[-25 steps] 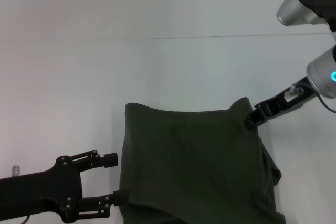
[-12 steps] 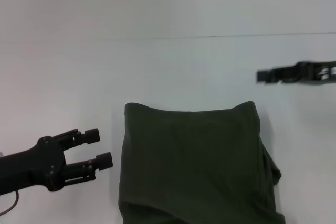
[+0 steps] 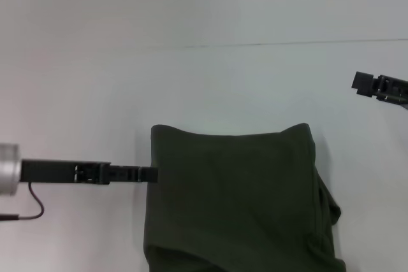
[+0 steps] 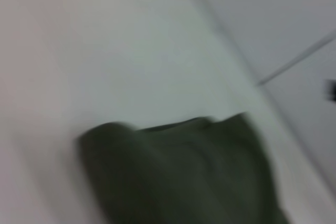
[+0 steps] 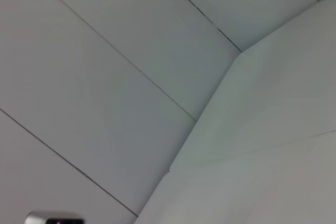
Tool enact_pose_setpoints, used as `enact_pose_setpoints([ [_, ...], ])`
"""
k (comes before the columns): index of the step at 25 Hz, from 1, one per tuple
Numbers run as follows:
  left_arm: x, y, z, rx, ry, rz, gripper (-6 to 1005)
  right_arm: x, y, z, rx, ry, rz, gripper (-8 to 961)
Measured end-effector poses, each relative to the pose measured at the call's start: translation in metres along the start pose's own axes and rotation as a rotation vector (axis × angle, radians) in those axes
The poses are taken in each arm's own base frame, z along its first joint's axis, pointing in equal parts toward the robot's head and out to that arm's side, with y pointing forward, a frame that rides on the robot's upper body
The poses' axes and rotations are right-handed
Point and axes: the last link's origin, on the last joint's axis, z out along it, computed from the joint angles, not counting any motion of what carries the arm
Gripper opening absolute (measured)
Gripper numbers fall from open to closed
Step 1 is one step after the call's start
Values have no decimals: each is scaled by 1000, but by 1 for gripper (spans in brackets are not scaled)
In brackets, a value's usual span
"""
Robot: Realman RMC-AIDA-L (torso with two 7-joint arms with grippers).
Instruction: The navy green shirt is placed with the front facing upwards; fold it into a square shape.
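The navy green shirt [image 3: 236, 195] lies folded on the white table, a rough rectangle with its fold edge on the far side and loose cloth bunched along its right side. No lettering shows. My left gripper [image 3: 143, 174] reaches in level from the left, seen edge-on, its tip at the shirt's left edge. My right gripper [image 3: 364, 83] hangs at the far right, well away from the cloth and above the table. The left wrist view shows the shirt [image 4: 178, 171] blurred below it. Only bare table, wall panels and a bit of an arm appear in the right wrist view.
The white table [image 3: 191, 87] spreads on all sides of the shirt. A thin dark seam [image 3: 255, 44] crosses it at the back. A cable [image 3: 32, 211] loops under my left arm.
My right gripper left the shirt's far right corner, which dropped flat, and pulled off to the right. My left gripper turned edge-on and moved right, up to the shirt's left edge.
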Motion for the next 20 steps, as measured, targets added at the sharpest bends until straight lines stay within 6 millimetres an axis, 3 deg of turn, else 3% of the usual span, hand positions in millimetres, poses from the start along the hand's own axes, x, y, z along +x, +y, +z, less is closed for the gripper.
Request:
enact_pose_setpoints([
  [6, 22, -6, 22, 118, -87, -59, 839, 14, -1, -9, -8, -46, -33, 915],
  [12, 28, -7, 40, 153, -125, -77, 838, 18, 1, -20, -28, -94, -45, 929],
  [20, 29, -11, 52, 209, -140, -94, 836, 21, 4, -17, -53, -95, -52, 933],
])
